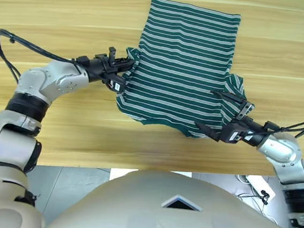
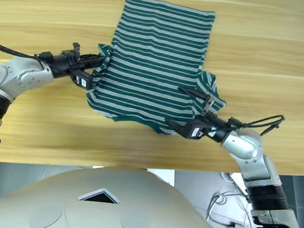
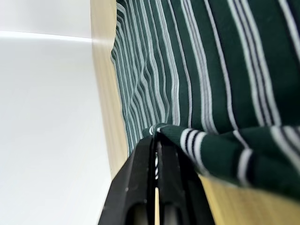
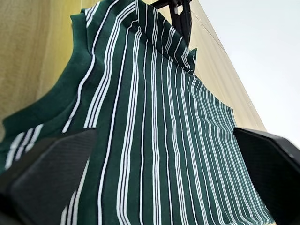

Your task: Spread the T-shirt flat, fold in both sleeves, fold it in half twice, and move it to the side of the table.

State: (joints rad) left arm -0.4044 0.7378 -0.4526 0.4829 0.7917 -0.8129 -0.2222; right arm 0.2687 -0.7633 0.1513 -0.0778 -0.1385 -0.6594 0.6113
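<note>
Light wood table [image 1: 53, 18] is overlaid centrally by the T-shirt [image 1: 184, 58]; one sleeve [image 1: 133, 55] is pinched by the left gripper [image 1: 125, 68], the right gripper [image 1: 206, 108] is spread open at the other. Sleeve-folding is judged underway; both sleeves must be drawn inward next

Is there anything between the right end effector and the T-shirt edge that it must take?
Nothing visible stands in the way. The right end effector is open at the right edge of the T-shirt, and striped cloth shows between its fingers. The left end effector is shut on the opposite edge.
</note>
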